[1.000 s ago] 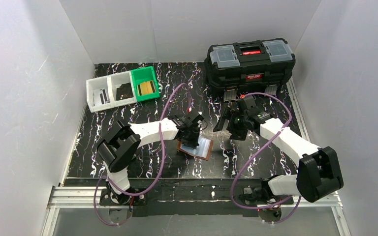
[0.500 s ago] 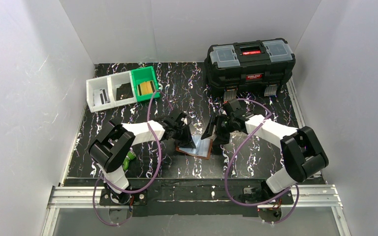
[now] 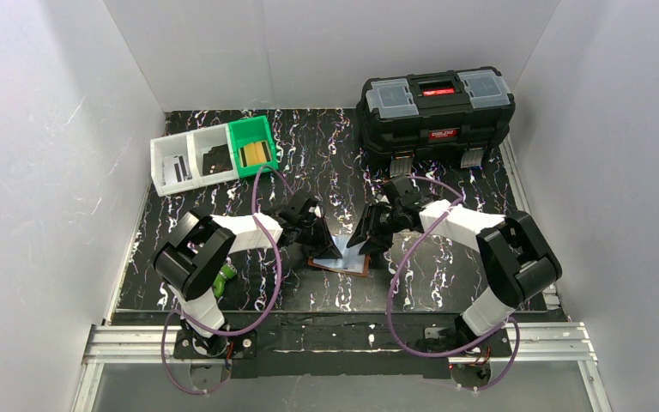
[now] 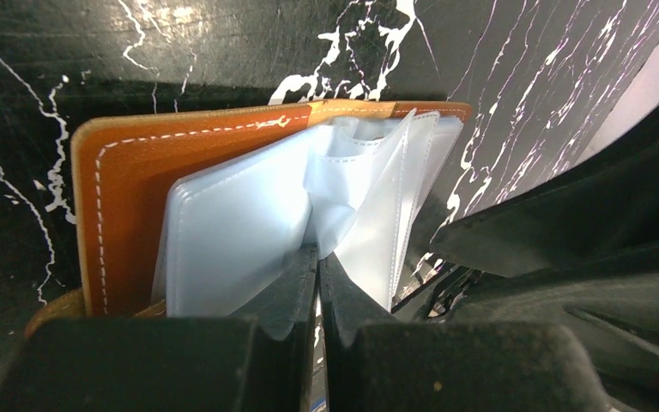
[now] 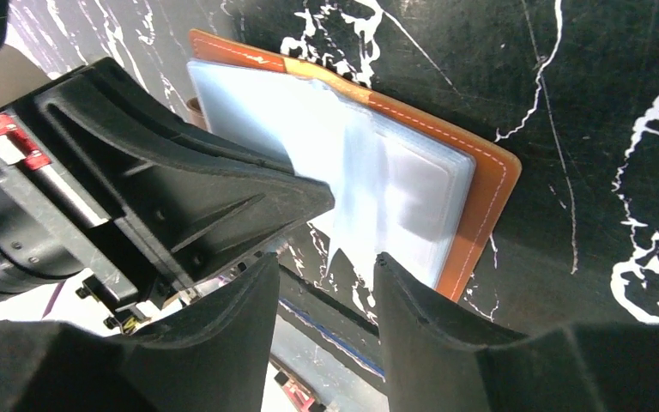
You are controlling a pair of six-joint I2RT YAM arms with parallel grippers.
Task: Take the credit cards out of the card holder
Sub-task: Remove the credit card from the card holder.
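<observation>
Left jaws pinch card holder (image 4: 124, 184), right ajar

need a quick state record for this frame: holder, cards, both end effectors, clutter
card holder: open on the table between the arms, pale pocket leaves fanned up
credit cards: some out in the bins; pocket contents cannot be told
left end effector: shut, apparently pinching a pocket leaf
right end effector: open, a leaf corner in the gap, not gripped
other: black toolbox rear right; row of bins rear left
</observation>
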